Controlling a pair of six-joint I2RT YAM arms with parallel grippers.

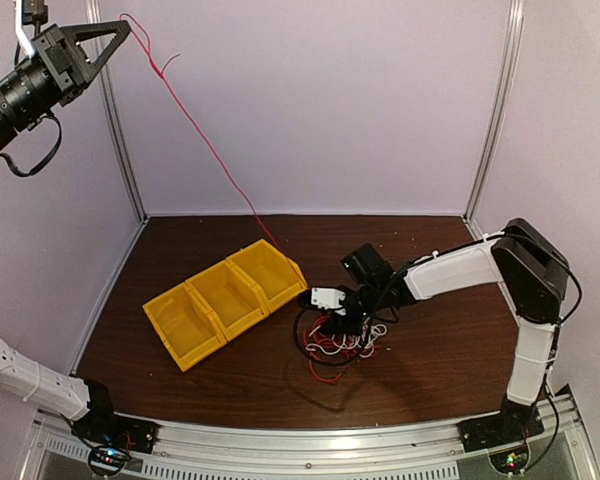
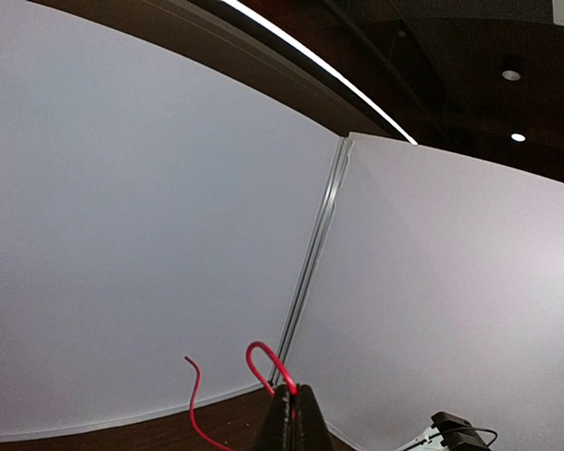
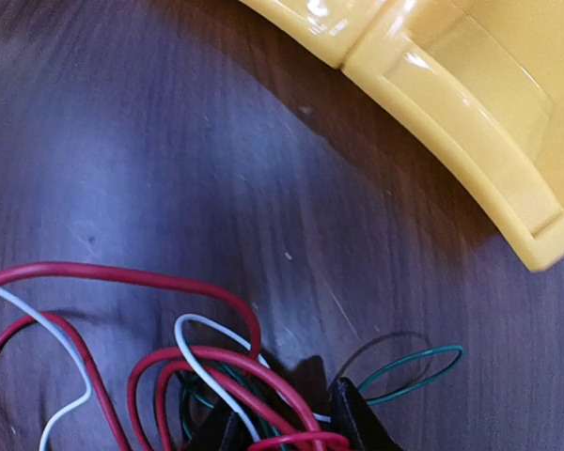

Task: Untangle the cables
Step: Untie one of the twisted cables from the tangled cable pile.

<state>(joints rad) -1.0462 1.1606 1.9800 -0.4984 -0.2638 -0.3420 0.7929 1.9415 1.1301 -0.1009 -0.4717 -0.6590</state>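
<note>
The cables (image 1: 345, 340) lie in a tangle of red, white and green strands on the brown table, right of the bins. My right gripper (image 1: 348, 318) is down on the tangle. In the right wrist view its jaws (image 3: 289, 427) are narrowed around a bundle of red, white and green wires (image 3: 207, 376). My left gripper (image 1: 125, 25) is raised high at the back left, shut on one red cable (image 1: 200, 130) that runs taut down towards the tangle. The left wrist view shows the shut gripper (image 2: 291, 399) pinching a red loop (image 2: 261, 362) with a free end beside it.
A row of three joined yellow bins (image 1: 225, 300) lies slanted left of the tangle; its corner shows in the right wrist view (image 3: 470, 113). White enclosure walls with metal posts (image 1: 120, 120) surround the table. A thin green loop (image 3: 418, 371) lies right of my right fingers.
</note>
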